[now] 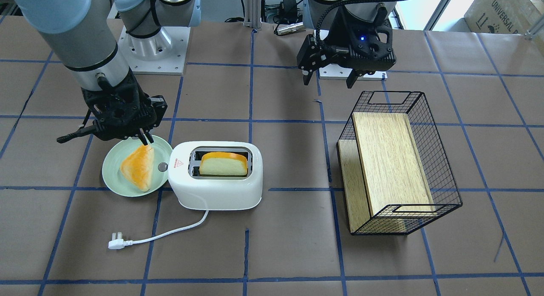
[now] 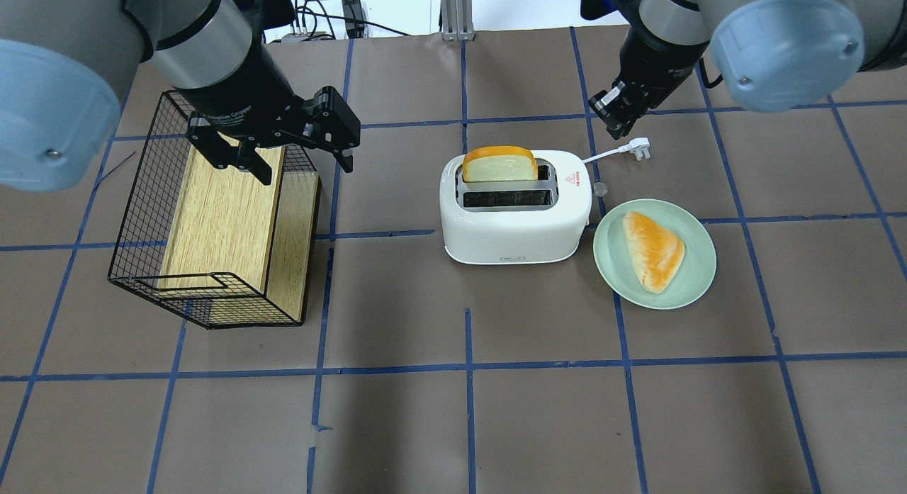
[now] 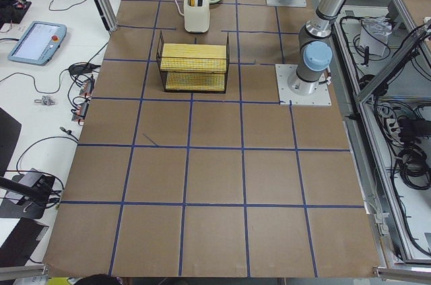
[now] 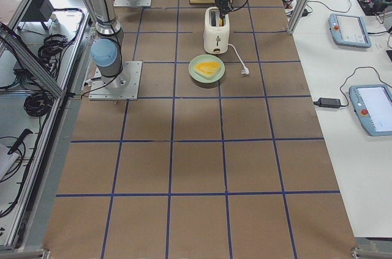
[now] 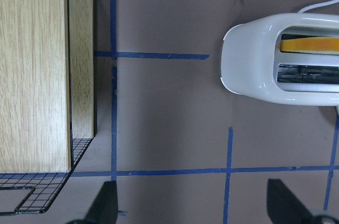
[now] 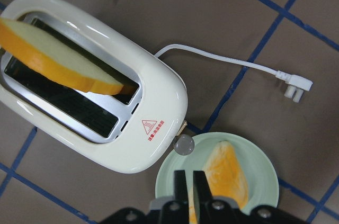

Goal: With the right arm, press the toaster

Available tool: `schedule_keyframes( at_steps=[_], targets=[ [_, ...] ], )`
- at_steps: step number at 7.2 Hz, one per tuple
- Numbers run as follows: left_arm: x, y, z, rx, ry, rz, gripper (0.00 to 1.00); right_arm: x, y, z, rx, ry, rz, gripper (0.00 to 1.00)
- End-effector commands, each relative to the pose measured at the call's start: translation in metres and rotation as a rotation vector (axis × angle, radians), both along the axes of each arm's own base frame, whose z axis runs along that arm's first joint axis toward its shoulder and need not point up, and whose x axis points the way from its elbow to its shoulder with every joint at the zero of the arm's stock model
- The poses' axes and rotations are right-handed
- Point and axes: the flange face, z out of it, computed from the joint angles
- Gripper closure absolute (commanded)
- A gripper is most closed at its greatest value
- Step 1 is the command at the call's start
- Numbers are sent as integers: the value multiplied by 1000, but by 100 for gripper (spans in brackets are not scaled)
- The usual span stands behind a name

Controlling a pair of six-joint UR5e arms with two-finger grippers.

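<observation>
The white two-slot toaster (image 1: 216, 190) stands mid-table with a bread slice (image 1: 223, 164) upright in one slot. Its small grey round lever (image 1: 162, 167) sticks out of the end that faces the plate. My right gripper (image 1: 147, 139) is shut and empty. It hovers over the plate's edge, just beyond the lever and above it. In the right wrist view the shut fingertips (image 6: 183, 184) sit just short of the lever (image 6: 184, 143), beside the toaster (image 6: 95, 113). My left gripper (image 1: 330, 79) is open and empty, held above the table near the wire basket.
A pale green plate (image 1: 112, 179) with a triangular piece of bread (image 1: 138, 166) touches the toaster's lever end. The white cord ends in a plug (image 1: 115, 243) on the table. A black wire basket (image 1: 442, 168) holding a wooden box lies on the toaster's other side.
</observation>
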Motion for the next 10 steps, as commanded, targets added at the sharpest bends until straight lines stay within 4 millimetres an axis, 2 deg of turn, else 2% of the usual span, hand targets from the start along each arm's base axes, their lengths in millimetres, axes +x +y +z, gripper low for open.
schedule_keyframes(
  at_steps=[1,2,3,4,6,10],
  targets=[
    [0,0,1,-1,0,0,0,-3,1,34,75,25,-185,75],
    [0,0,1,-1,0,0,0,-4,1,34,72,24,-242,39],
    [0,0,0,0,0,0,0,-4,4,40,59,20,-255,12],
    [0,0,0,0,0,0,0,-3,4,47,44,21,-255,0],
    [0,0,0,0,0,0,0,-17,4,57,17,71,-267,0],
    [0,0,0,0,0,0,0,-13,7,56,27,71,-259,0]
  ],
)
